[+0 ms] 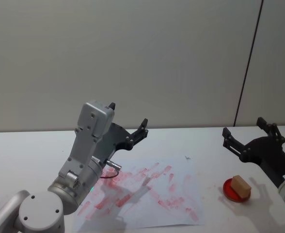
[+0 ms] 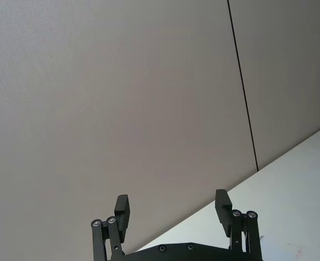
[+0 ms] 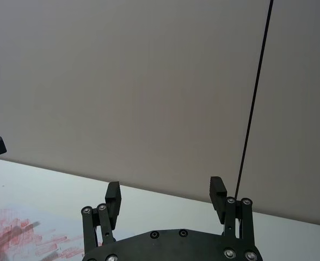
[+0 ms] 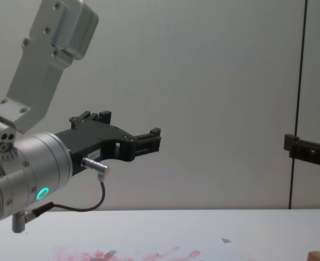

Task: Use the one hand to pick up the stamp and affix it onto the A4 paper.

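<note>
L gripper (image 1: 128,115) hung parked over the A4 paper (image 1: 181,170), fingers apart. The stamp (image 1: 240,185) sat on a red pad (image 1: 228,190) right of the sheet. R gripper (image 1: 243,127) (wide open, empty) hovered just behind it; best descend vertically, jaws centred round stamp.

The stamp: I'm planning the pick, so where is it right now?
In the head view, the stamp sits on a small red dish at the right of the table, just right of the A4 paper and near the open right gripper.
</note>
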Robot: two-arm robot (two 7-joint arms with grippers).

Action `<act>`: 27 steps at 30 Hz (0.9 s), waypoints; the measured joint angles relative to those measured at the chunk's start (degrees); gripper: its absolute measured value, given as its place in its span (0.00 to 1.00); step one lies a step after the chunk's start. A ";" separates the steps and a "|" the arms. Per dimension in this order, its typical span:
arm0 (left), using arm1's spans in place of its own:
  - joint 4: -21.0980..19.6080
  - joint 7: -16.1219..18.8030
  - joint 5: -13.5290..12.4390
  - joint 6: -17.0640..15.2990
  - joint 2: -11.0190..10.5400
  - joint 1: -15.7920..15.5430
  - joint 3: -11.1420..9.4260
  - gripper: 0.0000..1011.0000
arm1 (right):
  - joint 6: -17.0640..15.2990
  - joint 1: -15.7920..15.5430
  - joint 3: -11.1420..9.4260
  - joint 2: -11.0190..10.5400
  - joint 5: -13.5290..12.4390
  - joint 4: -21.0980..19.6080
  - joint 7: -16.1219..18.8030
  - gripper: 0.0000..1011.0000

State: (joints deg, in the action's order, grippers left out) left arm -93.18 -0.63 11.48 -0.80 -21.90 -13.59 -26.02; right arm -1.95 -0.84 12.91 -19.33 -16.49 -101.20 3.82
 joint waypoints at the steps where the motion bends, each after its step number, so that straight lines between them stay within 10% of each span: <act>1: 0.00 0.00 0.00 0.00 0.00 0.00 0.00 0.99 | 0.00 0.00 0.00 0.00 0.00 -0.01 0.00 0.99; 27: 0.00 0.00 0.00 0.00 0.00 0.00 0.00 0.99 | 0.00 0.01 0.03 0.00 0.03 -0.04 0.01 0.99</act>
State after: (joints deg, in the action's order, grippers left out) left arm -93.17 -0.62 11.48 -0.80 -21.89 -13.59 -26.02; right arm -1.95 -0.84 12.94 -19.33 -16.46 -101.23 3.83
